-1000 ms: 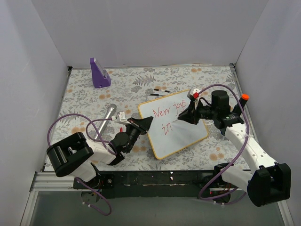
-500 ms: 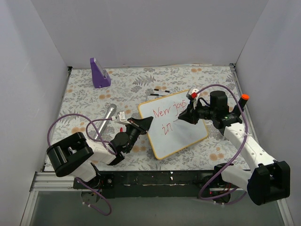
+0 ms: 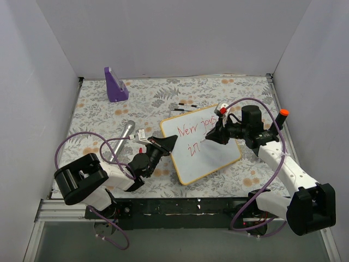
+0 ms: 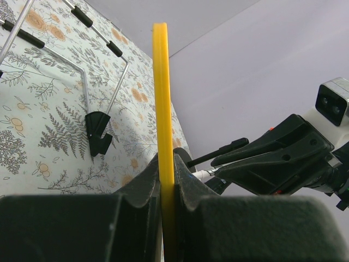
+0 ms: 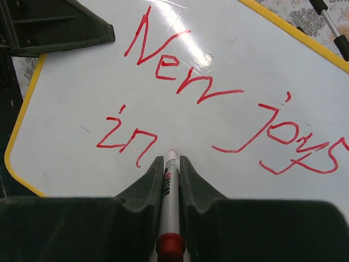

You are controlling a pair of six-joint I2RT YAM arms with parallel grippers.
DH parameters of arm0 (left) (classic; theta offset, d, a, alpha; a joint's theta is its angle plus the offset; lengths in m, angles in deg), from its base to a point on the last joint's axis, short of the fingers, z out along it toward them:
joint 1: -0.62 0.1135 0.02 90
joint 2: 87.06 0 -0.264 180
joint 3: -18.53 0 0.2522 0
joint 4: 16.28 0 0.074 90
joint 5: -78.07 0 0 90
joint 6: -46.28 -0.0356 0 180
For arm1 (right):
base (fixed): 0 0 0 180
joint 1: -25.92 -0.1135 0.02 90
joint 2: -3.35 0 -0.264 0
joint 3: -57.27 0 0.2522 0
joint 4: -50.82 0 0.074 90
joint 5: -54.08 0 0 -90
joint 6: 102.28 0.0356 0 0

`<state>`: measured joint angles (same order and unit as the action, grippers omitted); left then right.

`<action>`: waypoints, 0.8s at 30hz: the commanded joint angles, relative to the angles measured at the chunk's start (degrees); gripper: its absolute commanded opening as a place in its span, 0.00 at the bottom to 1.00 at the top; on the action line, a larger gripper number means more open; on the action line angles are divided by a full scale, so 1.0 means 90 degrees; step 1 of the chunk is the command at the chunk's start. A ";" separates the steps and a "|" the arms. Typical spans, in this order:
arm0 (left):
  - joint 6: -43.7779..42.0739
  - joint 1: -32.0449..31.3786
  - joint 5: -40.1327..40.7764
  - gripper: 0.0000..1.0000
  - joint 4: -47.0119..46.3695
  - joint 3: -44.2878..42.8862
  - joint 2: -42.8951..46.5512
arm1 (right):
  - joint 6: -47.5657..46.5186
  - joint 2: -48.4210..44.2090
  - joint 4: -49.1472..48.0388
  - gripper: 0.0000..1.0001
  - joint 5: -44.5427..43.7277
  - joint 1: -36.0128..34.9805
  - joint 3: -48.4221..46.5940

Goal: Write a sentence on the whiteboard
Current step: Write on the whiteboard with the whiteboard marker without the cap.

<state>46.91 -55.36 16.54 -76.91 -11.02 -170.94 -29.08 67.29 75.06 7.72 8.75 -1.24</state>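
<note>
Yellow-framed white whiteboard [image 3: 215,158] mid-table, left gripper [image 3: 165,143] on its left edge, right gripper [image 3: 210,139] and slim white marker [image 5: 170,177] over it, purple wedge [image 3: 115,85] behind left.

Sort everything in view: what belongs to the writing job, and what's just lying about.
In the job: whiteboard, clamped at its edge by the left gripper; red sentence; marker in the right gripper.
Lying about: purple stand; silver cylinder; wire frame with black tips.

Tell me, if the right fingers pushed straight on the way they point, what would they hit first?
The marker clamped in the right fingers would meet the whiteboard first, on bare white just right of the written "in". Whether its tip touches now is unclear.
</note>
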 commanded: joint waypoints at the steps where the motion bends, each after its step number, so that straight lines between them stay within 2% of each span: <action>1: -0.0168 -0.0039 -0.0107 0.00 -0.1207 -0.0062 0.0130 | -0.0009 0.0083 -0.0119 0.01 0.0102 -0.0055 -0.0027; 15: -0.0187 -0.0039 -0.0116 0.00 -0.1227 -0.0052 0.0120 | -0.0038 0.0122 -0.0051 0.01 0.0493 -0.0114 -0.0037; 24: -0.0207 -0.0029 -0.0107 0.00 -0.1217 -0.0023 0.0150 | -0.0379 0.0171 0.0407 0.01 0.0562 -0.0133 -0.0154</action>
<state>47.13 -55.36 16.59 -76.71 -11.02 -170.94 -30.28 68.56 76.05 11.41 8.10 -1.26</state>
